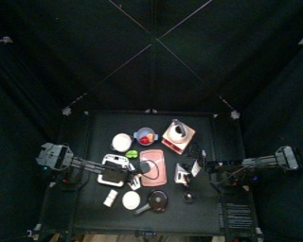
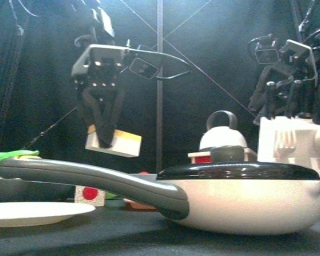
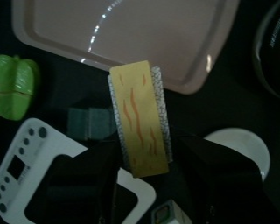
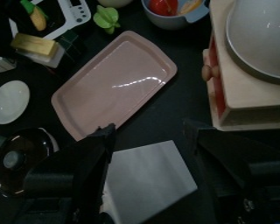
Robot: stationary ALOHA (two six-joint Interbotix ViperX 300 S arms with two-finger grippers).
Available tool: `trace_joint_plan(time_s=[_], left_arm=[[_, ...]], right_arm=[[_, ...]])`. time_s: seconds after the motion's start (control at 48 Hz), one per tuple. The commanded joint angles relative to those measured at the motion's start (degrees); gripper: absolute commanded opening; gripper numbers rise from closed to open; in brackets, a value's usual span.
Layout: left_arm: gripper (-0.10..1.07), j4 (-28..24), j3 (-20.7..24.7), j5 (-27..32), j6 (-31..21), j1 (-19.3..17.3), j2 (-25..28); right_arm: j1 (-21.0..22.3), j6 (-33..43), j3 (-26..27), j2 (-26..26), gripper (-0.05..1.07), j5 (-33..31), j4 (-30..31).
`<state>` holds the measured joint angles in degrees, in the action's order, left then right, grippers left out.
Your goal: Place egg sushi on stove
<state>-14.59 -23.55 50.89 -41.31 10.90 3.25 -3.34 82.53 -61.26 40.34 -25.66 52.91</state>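
Note:
The egg sushi (image 3: 143,114), a yellow slab on white rice, hangs in the air with my left gripper (image 3: 154,164) shut on its lower end. From the front, the egg sushi (image 2: 119,142) dangles below the left gripper (image 2: 108,128), well above the table on the left. The stove (image 4: 254,98) is a white panel with buttons, and a pale kettle (image 4: 265,35) sits on a wooden block. From above, the stove (image 1: 174,147) lies on the left, under the left arm. My right gripper (image 4: 150,133) is open over a white utensil holder.
A pink tray (image 4: 113,83) lies mid-table beside the sushi. A green pepper (image 3: 14,83) and the stove are beside it. A long-handled pan (image 2: 230,195) and a white plate (image 2: 36,213) fill the front edge. A bowl of red pieces (image 4: 171,9) stands at the back.

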Motion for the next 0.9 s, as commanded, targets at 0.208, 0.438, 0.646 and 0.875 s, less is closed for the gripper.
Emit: trace_joint_plan(time_s=[0.208,0.438,0.646,0.875], left_arm=[[0.62,5.01,-3.52,0.00,1.93,2.46,-5.45],[0.62,5.36,-11.95,-1.05,1.49,2.81,-12.39],[0.62,7.12,-18.63,-5.36,2.29,3.25,-17.31],[0.62,10.46,-23.12,-5.54,3.78,4.04,-18.19]], right_arm=[[0.09,0.00,0.70,0.00,0.94,0.18,0.00],[0.09,0.09,0.62,-0.09,0.94,0.18,-0.09],[0.09,0.09,0.70,-0.18,0.94,0.18,-0.09],[0.35,0.18,0.70,-0.35,0.94,0.18,-0.09]])
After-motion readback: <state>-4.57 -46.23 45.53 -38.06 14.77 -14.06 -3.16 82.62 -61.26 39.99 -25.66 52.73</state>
